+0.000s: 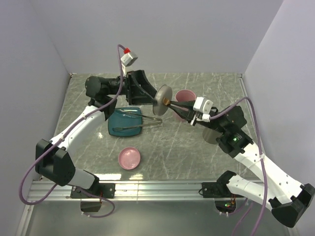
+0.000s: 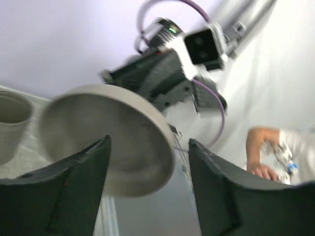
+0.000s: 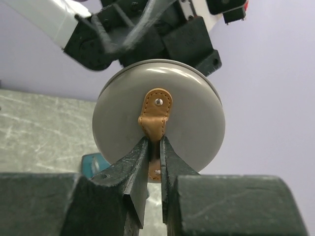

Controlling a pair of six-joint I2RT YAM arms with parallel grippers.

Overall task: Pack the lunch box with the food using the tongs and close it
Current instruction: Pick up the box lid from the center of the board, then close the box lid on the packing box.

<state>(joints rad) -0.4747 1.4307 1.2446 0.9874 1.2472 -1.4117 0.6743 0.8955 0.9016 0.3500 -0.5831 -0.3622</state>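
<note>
Lid: a grey disc in the air over mid-table, standing on edge between your two arms. Its flat face and tan tab are turned to your right wrist.
Right fingers: both are clenched on the tab, one each side of its lower part. By the look of it, this pinch alone carries the lid.
Left fingers: spread wide, one each side of the lid's rim on its far face. The view is blurred and shows no contact, so count them released.
Tongs: lying across the teal plate, below and left of the lid. Their long axis runs left to right across the table, and the bend appears to poke past the plate's right edge.
Food: you cannot make it out in any view.
Pink cup: standing on the table just beyond the lid, on your right arm's side.
Key relation: the tongs sit almost under your left wrist and well apart from your right, which is busy with the lid. I judge the left arm the nearer one. It would need to drop and close its fingers across that left-right axis.
</note>
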